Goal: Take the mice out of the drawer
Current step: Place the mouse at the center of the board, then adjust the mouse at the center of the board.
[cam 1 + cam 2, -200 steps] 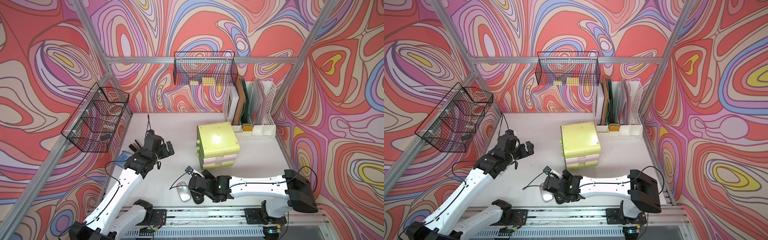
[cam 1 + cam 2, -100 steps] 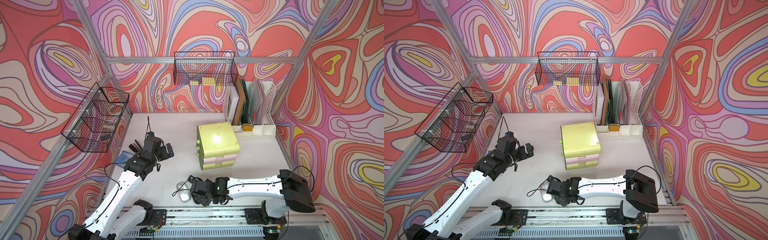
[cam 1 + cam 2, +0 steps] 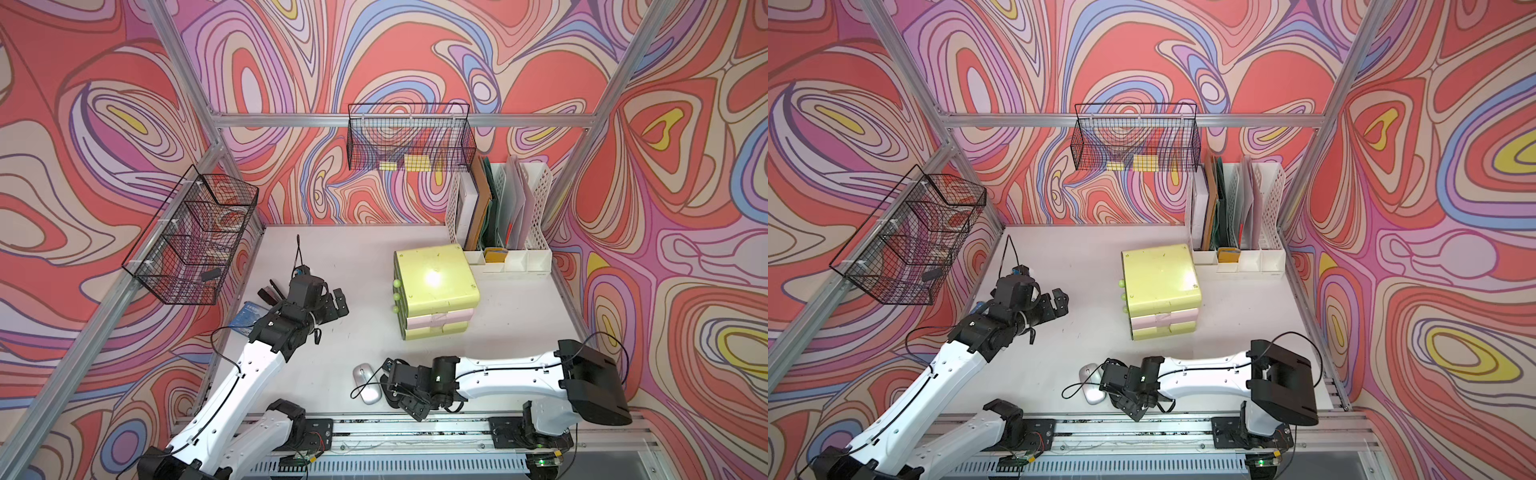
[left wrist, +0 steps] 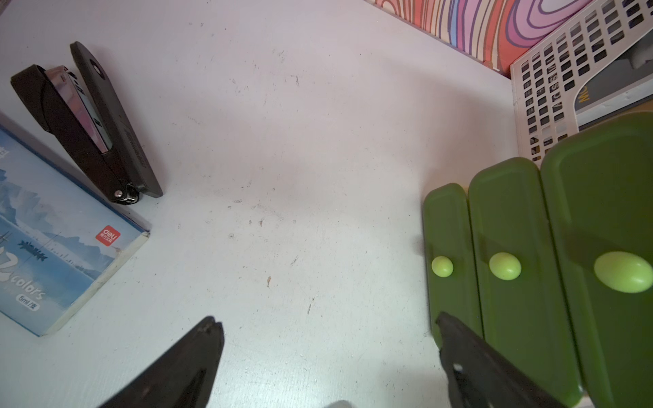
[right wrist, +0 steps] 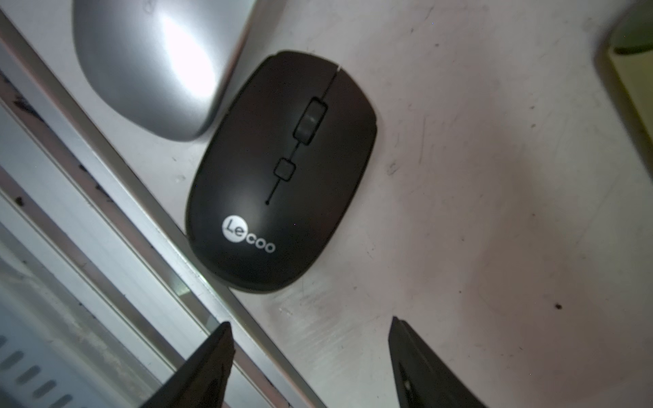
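Note:
A black mouse [image 5: 282,176] lies on the table by the front edge, next to a silver mouse [image 5: 155,67]. The silver mouse [image 3: 365,383] shows in both top views [image 3: 1092,384]; there my right arm hides the black one. My right gripper [image 5: 310,322] is open, its tips just short of the black mouse, holding nothing. The yellow-green drawer unit [image 3: 434,282] stands mid-table with all three drawers [image 4: 530,265] shut. My left gripper [image 4: 325,318] is open and empty, facing the drawer fronts from the left [image 3: 341,305].
A black stapler [image 4: 88,123] and a blue paint box [image 4: 53,240] lie at the table's left edge. A white file rack [image 3: 498,216] stands at the back right. Wire baskets hang on the back wall [image 3: 409,141] and left wall [image 3: 195,237]. An aluminium rail [image 5: 106,212] runs along the front edge.
My right arm has shifted toward the front edge beside the silver mouse, and its jaws have narrowed a little. The left arm has barely moved.

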Motion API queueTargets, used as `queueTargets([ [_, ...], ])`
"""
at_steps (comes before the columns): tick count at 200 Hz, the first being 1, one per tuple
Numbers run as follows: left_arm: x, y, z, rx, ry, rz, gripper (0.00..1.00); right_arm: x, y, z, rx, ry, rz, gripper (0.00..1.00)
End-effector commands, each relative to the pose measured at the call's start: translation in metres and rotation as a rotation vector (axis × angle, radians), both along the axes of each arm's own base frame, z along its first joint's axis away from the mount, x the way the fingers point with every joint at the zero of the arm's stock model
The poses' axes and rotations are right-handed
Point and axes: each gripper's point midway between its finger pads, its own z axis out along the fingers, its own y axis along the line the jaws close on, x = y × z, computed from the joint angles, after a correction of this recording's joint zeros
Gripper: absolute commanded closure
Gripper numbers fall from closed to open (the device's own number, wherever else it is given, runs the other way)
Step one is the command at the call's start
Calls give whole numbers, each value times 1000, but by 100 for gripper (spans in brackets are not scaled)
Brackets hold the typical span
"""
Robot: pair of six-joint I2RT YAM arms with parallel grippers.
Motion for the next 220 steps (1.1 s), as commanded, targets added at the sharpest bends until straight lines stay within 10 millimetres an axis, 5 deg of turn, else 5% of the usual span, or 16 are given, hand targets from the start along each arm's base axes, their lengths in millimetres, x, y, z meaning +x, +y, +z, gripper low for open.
queueTargets([
  [1, -2, 0, -5, -1, 16, 0, 0, 4, 17, -2, 35, 2, 20, 26],
  [35, -1, 0, -7, 5, 18, -2, 0, 26, 25, 2, 65, -47, 9, 26],
  [83, 1, -2, -9, 3, 21, -10, 0, 30, 47, 44, 179, -57, 71, 26],
  [99, 4, -5, -13, 3, 26, -18, 0, 21, 63, 93, 318, -44, 133, 26],
  [122, 13, -16, -26, -10, 62, -60, 0, 25, 78, 188, 550, -157, 209, 25],
  [143, 24, -31, -41, -38, 101, -104, 0, 64, 73, 252, 617, -359, 138, 25],
  [164, 34, -54, -50, -116, 109, -179, 1, 134, 42, 293, 593, -609, -92, 25],
  [192, 44, -88, -59, -216, 134, -311, 1, 215, -23, 304, 555, -739, -368, 25],
  [220, 55, -119, -61, -329, 98, -423, 2, 264, -80, 291, 530, -744, -530, 25],
])
